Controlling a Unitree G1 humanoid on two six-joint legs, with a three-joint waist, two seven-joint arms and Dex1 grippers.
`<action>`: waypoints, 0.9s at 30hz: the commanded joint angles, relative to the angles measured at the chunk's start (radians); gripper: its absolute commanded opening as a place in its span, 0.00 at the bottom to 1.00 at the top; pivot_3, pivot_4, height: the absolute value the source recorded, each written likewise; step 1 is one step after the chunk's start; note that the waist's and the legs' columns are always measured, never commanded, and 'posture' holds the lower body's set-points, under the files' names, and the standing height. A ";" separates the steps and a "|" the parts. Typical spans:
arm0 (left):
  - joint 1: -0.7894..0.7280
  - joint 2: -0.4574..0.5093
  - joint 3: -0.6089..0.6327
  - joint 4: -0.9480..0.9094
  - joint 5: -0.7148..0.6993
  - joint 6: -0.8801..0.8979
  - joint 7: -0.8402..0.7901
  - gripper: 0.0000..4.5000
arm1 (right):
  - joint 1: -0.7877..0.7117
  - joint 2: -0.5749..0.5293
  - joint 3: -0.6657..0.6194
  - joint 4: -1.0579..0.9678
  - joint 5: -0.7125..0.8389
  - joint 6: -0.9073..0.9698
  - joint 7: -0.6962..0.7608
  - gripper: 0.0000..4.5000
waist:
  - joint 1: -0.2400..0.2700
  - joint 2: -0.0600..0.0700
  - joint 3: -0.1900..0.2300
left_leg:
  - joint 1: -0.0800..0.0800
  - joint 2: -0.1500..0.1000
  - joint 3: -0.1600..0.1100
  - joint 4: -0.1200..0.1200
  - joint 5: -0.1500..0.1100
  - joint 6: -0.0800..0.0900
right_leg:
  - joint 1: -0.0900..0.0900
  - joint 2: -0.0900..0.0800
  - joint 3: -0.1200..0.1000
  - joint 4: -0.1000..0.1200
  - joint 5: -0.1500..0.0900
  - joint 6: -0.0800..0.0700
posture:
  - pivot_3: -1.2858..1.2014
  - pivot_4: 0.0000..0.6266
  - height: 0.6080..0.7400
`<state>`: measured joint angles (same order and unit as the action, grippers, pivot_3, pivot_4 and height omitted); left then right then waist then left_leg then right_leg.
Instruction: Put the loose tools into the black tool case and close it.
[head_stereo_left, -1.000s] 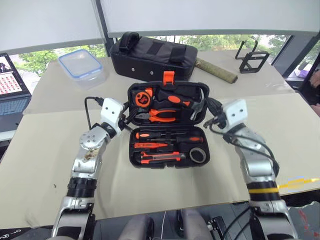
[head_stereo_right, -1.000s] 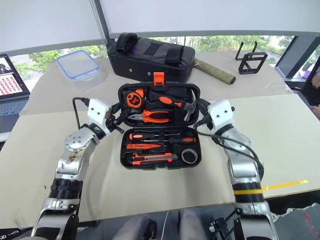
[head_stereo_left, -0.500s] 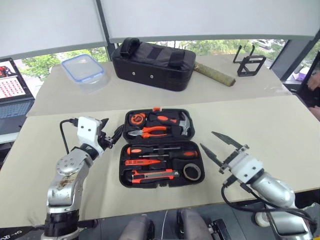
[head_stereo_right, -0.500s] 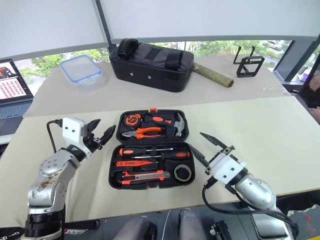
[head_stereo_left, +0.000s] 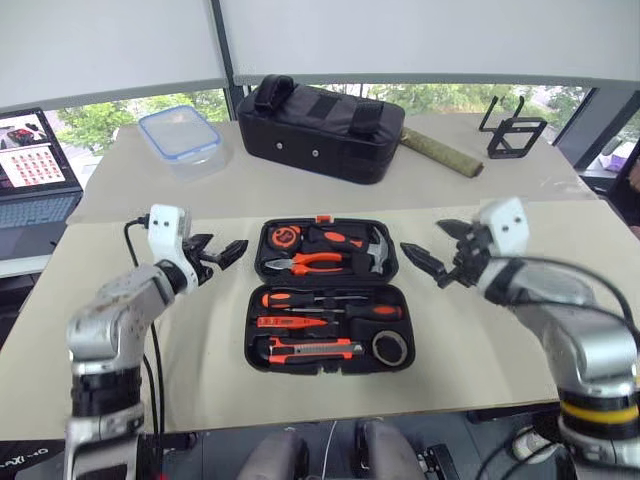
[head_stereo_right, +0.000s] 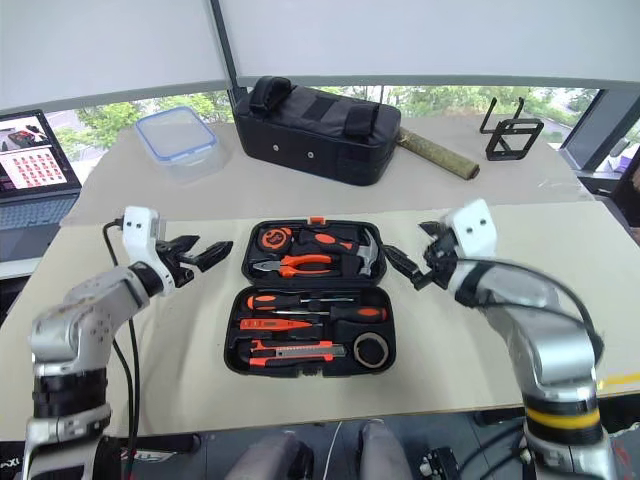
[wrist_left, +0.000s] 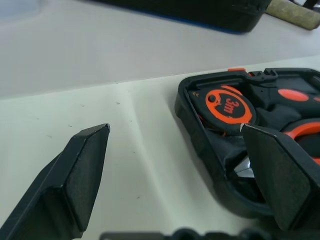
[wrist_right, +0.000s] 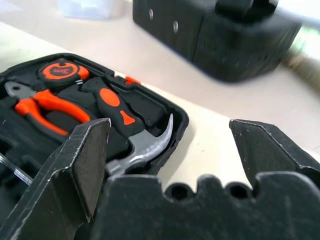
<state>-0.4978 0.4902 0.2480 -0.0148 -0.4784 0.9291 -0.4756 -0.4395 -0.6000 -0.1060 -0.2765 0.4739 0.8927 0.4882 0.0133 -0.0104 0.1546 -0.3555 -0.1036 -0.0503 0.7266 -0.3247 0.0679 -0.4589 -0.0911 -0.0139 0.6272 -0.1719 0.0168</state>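
Head stereo pair downward over table; wrist cameras close, sharing case (head_stereo_left: 330, 295).

Bright daylight from windows behind; right wrist view blurred.

Black tool case (wrist_left: 210, 150) cut off at the picture edge beside the left gripper (wrist_left: 175, 175), with the pliers mostly hidden behind one finger (wrist_left: 280, 175). Fabric bag (wrist_right: 220, 35) blurred, far past the right gripper (wrist_right: 170, 165). Hammer (wrist_right: 140, 152) partly hidden behind a finger (wrist_right: 82, 165). Laptop (head_stereo_left: 35, 170) cut off.
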 joint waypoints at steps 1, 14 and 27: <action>-0.097 0.024 -0.060 0.118 0.008 0.034 -0.048 1.00 | -0.107 0.031 0.016 0.108 0.029 0.123 -0.009 0.99 | -0.002 0.000 0.000 | 0.000 0.000 0.000 0.000 0.000 0.000 | 0.000 -0.001 0.001 0.000 0.000 0.000 | 0.52 0.24 0.80; -0.181 0.012 -0.198 0.277 0.068 0.031 -0.120 0.85 | -0.316 0.098 0.113 0.439 -0.080 0.118 -0.002 0.47 | -0.016 0.000 0.000 | -0.013 0.000 0.000 0.002 0.000 0.000 | -0.012 -0.005 0.000 0.002 0.000 0.001 | 0.52 0.24 0.80; -0.168 -0.016 -0.189 0.261 0.048 0.086 -0.123 0.00 | -0.361 0.131 0.123 0.499 -0.105 0.079 0.053 0.00 | -0.018 0.001 -0.003 | -0.010 -0.001 0.000 0.004 0.000 0.000 | -0.009 -0.006 0.001 0.001 0.000 0.001 | 0.52 0.24 0.80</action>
<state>-0.6764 0.4872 0.0911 0.2402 -0.4332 0.9860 -0.5896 -0.7739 -0.4773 0.0263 0.2318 0.3690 1.0041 0.5218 -0.0050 -0.0093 0.1514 -0.3656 -0.1044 -0.0502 0.7301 -0.3246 0.0678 -0.4682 -0.0974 -0.0124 0.6284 -0.1715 0.0177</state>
